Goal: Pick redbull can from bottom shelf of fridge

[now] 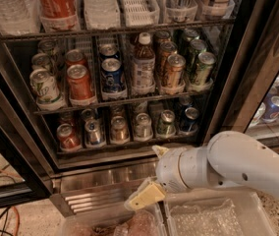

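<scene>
The fridge (228,82) stands open in front of me, with black frames and wire racks. Its bottom shelf (129,144) holds a row of small cans. The redbull can (94,132), slim, silver and blue, is second from the left, between a red can (68,137) and a gold-brown can (119,130). My gripper (142,177) hangs low in front of the ribbed steel base (95,186), below and to the right of the redbull can and well apart from it. It is open and empty; one tan finger (144,195) points down-left.
The shelf above holds taller cans and a bottle (143,65). A silver can (143,126), a green can (166,123) and a dark blue can (188,120) fill the row's right side. Clear plastic bins (213,215) sit at the bottom. A black door frame (12,146) stands at the left.
</scene>
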